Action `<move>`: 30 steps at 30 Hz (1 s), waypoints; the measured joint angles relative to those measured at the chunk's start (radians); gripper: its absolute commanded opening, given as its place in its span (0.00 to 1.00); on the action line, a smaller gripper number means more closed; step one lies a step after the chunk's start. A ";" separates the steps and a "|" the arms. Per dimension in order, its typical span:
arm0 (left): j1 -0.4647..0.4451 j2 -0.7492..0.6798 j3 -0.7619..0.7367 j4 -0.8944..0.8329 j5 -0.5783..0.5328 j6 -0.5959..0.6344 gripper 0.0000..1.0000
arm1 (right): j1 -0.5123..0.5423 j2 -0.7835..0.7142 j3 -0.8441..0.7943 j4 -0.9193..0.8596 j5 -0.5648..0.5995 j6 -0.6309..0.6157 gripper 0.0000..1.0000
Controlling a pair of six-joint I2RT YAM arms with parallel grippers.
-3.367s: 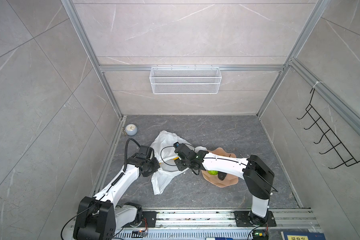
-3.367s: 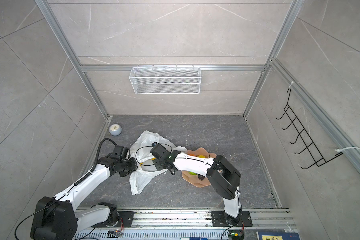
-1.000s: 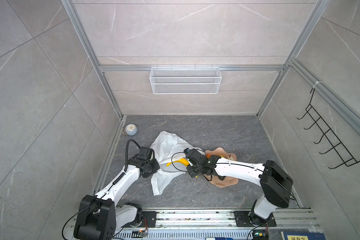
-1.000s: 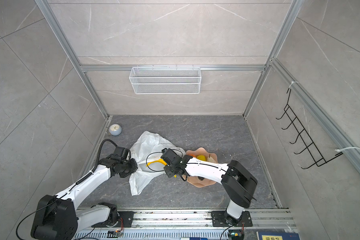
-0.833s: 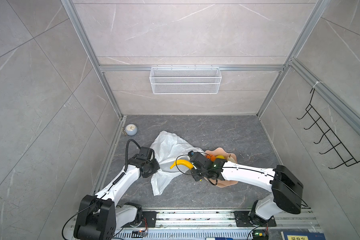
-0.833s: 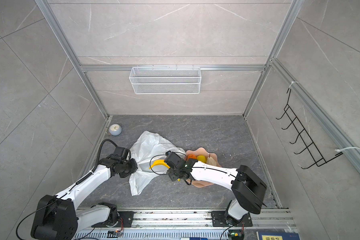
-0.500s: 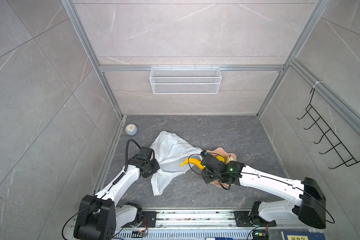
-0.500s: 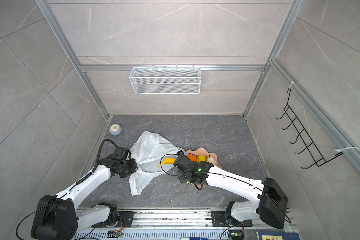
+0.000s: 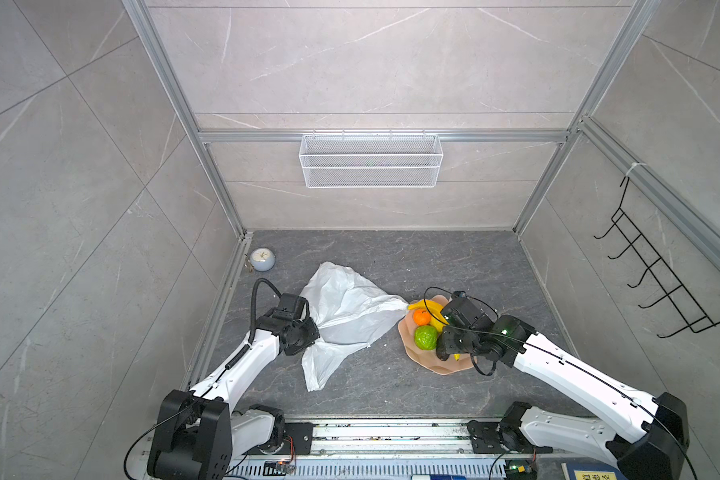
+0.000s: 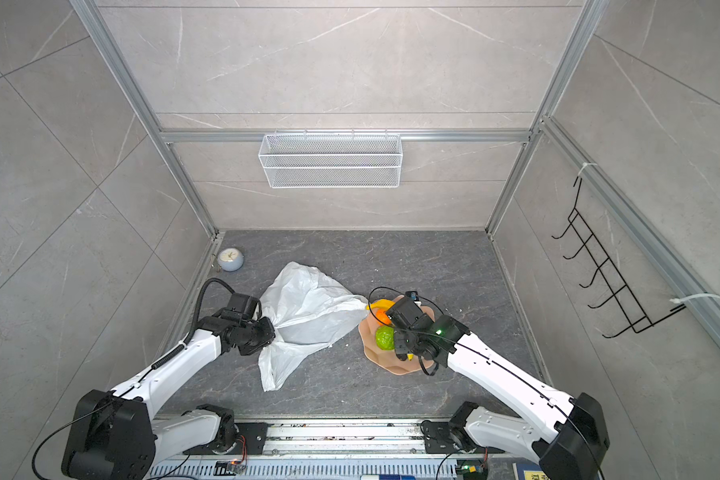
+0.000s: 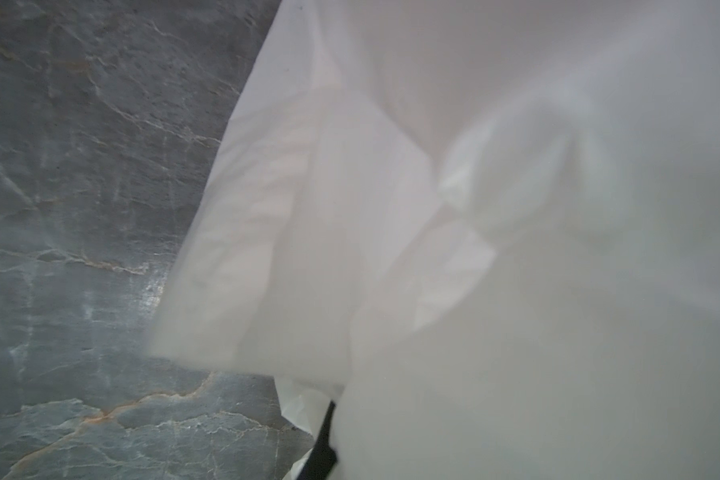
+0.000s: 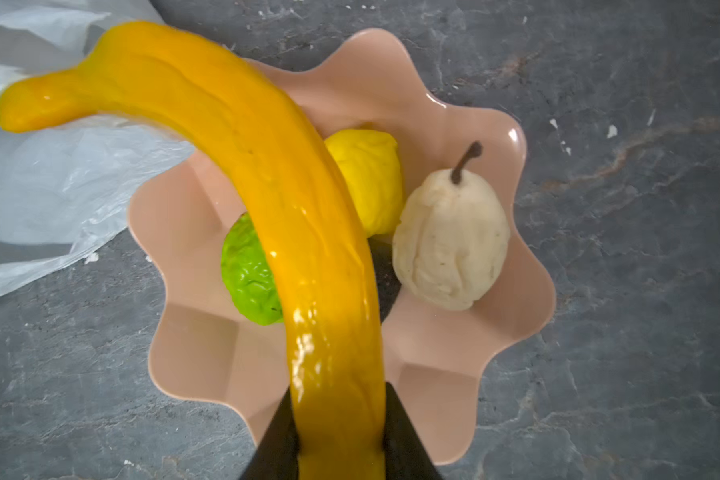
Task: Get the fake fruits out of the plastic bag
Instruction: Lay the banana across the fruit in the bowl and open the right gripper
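Black fingers [image 12: 275,440] of the right gripper [image 12: 339,440] are clamped on one end of the long, glossy yellow plastic banana [image 12: 267,199]. The banana hangs above the pink scalloped plate [image 12: 454,365], and its stalk end reaches out past the plate's rim toward the thin, crinkly white plastic bag [image 9: 350,311].

On the plate lie a bumpy green fruit [image 12: 246,274], a bumpy yellow fruit [image 12: 371,178] and a cream pear [image 12: 449,245] with a brown stalk. A top view also shows a small orange [image 9: 422,317] there.

The plastic bag lies bunched up beside the plate, with one corner reaching its rim. The left gripper [image 9: 308,332] is clenched on a gathered fold at the bag's side away from the plate.

The step in hand looks like setting the banana down with the others. The next move would be to lower it onto the plate and let go. The plate is crowded, so the banana will likely rest across the round fruits and may slide off. I cannot tell whether any fruit remains inside the bag.

The right arm rises from its base to the elbow, its forearm slanting down to the plate and its wrist tipped down over it. The left arm stretches forward, its wrist turned toward the bag.
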 measured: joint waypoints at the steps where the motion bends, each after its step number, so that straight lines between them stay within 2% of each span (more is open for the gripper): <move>1: 0.000 0.000 0.000 0.000 0.000 0.000 0.09 | -0.010 0.000 -0.001 -0.005 0.003 0.011 0.24; 7: 0.000 -0.002 0.000 0.000 0.001 0.000 0.09 | -0.057 0.006 -0.024 -0.010 0.013 0.102 0.25; 17: 0.000 -0.013 -0.002 0.001 0.003 0.000 0.09 | -0.070 0.122 -0.025 0.069 -0.008 0.237 0.25; 30: 0.000 -0.015 -0.008 0.007 0.007 0.000 0.09 | -0.070 0.178 -0.063 0.142 -0.018 0.296 0.31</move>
